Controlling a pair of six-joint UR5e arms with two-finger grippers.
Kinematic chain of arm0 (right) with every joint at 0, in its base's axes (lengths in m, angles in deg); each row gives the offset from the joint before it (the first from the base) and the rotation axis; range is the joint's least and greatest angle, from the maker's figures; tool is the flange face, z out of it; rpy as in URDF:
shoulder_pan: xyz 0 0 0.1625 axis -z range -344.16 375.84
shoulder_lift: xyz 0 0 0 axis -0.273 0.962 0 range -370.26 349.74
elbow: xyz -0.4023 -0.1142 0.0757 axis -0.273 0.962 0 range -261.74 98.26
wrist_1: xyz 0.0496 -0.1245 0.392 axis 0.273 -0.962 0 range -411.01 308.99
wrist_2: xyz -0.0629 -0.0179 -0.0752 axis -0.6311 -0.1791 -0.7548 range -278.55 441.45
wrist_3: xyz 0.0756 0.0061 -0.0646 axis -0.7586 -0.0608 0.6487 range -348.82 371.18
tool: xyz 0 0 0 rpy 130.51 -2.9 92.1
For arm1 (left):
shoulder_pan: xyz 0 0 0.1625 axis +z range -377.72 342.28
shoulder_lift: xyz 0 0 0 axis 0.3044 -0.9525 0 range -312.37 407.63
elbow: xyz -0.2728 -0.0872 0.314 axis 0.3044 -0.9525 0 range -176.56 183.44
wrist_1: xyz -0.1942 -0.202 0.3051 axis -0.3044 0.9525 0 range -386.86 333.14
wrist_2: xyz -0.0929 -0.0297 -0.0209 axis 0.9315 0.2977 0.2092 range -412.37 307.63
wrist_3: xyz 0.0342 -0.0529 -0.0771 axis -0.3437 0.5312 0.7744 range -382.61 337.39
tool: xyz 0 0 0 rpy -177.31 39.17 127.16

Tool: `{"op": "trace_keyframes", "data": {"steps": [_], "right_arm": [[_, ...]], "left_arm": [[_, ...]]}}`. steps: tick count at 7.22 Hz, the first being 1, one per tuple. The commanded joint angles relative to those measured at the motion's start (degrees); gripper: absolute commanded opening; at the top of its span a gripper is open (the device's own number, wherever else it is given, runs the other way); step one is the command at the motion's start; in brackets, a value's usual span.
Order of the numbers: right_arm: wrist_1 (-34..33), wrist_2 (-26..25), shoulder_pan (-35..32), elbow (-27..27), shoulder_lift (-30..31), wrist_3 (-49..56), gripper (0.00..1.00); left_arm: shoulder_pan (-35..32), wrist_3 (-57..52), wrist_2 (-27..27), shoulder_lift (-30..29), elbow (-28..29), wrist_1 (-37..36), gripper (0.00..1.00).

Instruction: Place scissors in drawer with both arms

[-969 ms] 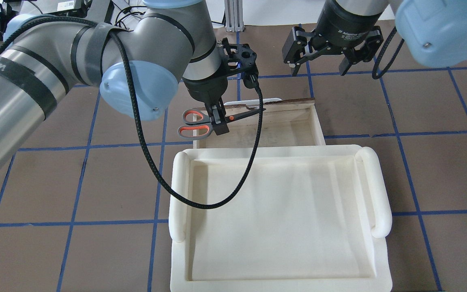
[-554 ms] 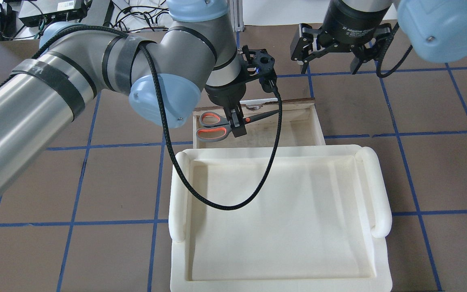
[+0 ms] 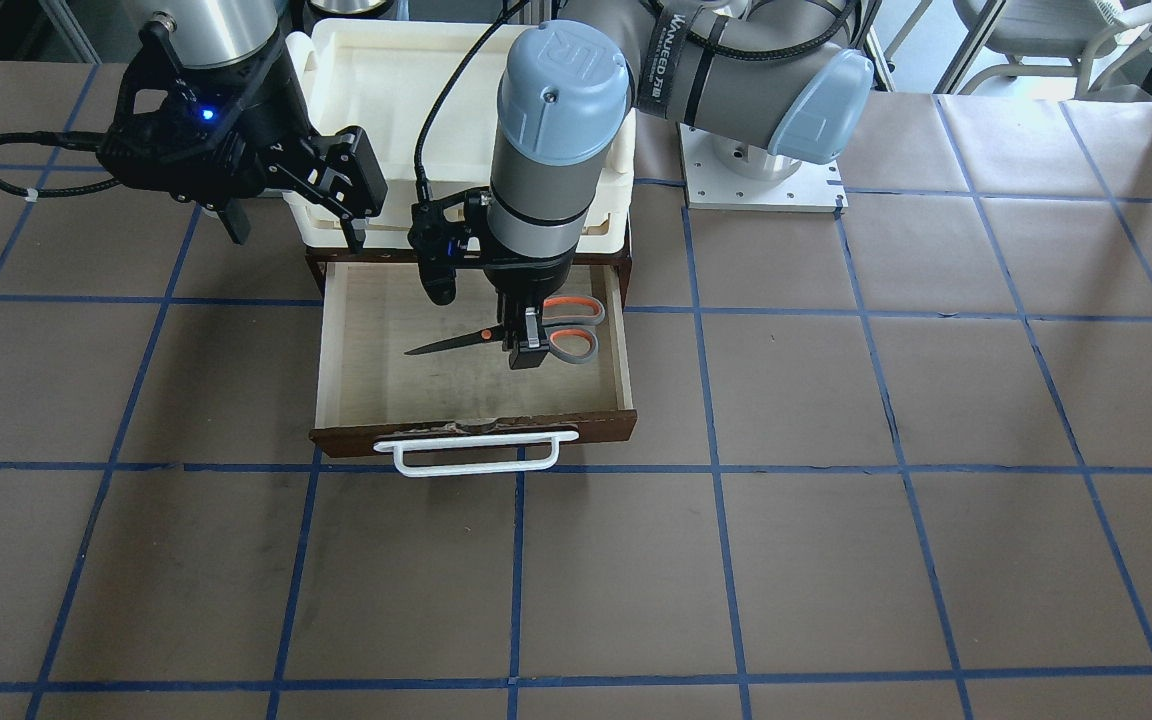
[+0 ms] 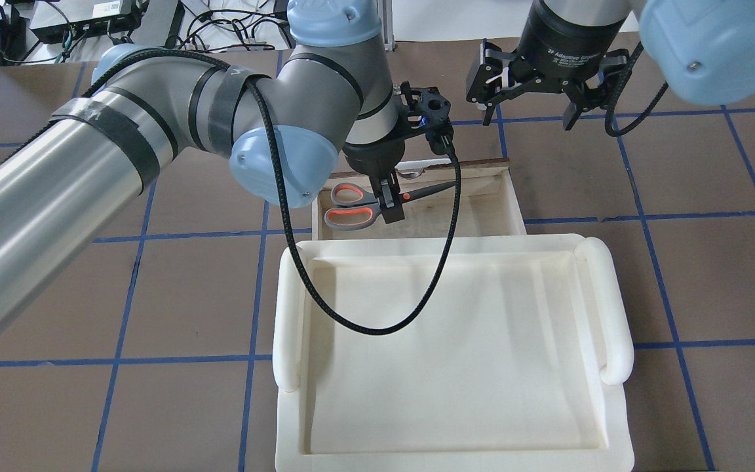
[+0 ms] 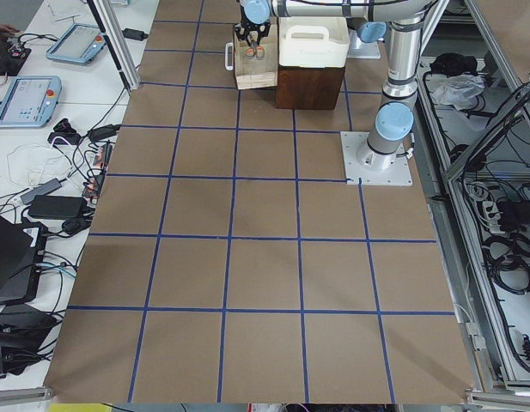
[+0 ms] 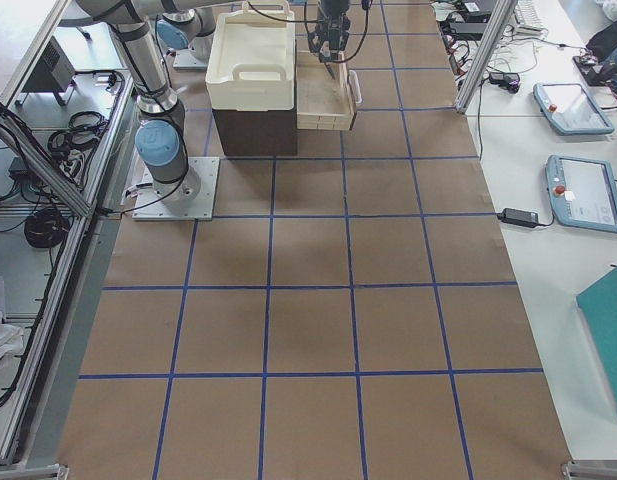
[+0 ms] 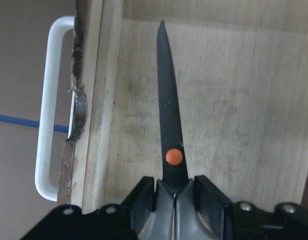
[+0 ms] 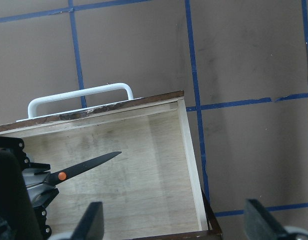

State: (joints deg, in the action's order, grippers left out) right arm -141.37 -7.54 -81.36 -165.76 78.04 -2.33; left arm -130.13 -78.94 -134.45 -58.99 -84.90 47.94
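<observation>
Overhead exterior footage shows that the scissors (image 4: 428,191) have been carried sideways within the last second. Earlier the handle loops hung outside the drawer's (image 4: 516,200) side wall, over the tabletop (image 4: 679,275). Now the whole pair is seen inside the drawer's outline, with the blades lying roughly parallel to the front panel and its white handle (image 3: 476,455). The scissors are pinched by the left fingers (image 7: 208,200) just behind the orange pivot screw, and the closed blades project over the pale wooden floor. It cannot be told from these views whether the blades are touching that floor or are held just above it. The right fingers (image 8: 92,222) are spread and hold nothing. They are held above the tabletop just past the drawer's front corner and have shifted only slightly over the same second. The cream tray (image 4: 615,308) on top of the cabinet is untouched. The carrying step is judged to be nearly complete, since the scissors are now placed so that a release should drop them inside the drawer. Lowering and letting go are probably what remains, and the waiting right arm is well placed to push the drawer shut afterwards.
</observation>
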Motion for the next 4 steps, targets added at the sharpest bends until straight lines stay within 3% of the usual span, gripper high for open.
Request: {"op": "trace_keyframes", "data": {"steps": [1,4], "right_arm": [[0.01,0.22,0.00,-0.18,0.02,-0.03,1.00],[0.01,0.39,-0.09,-0.18,-0.06,-0.03,1.00]], "left_arm": [[-0.09,-0.19,0.00,-0.95,0.00,-0.88,0.03],[-0.27,-0.98,0.00,-1.40,-0.17,-0.97,0.04]]}}
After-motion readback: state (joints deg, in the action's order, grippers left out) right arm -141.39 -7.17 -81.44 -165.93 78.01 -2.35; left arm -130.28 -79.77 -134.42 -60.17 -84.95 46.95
